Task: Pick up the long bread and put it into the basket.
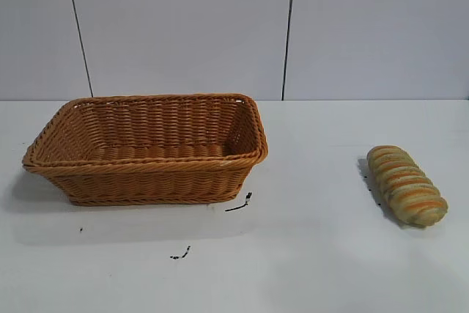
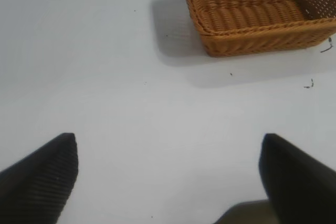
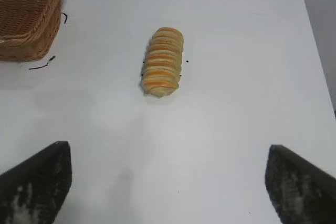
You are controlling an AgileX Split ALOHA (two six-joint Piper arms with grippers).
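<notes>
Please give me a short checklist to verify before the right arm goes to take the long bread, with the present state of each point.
1. Striped tan oval long bread lies free on the white table: ok.
2. Right gripper open, fingers wide apart: ok.
3. Bread lies ahead between the fingers: ok.
4. Orange-brown woven wicker basket holds nothing: ok.
5. Left gripper open, away from the bread: ok.
6. Fingers already touching the bread: not ok.

The right gripper (image 3: 167, 182) pointed down at a slant, its two dark fingers (image 3: 37, 182) spread wide with nothing between them. The left gripper (image 2: 168, 177) also had its fingers (image 2: 42, 177) wide apart, holding nothing.
</notes>
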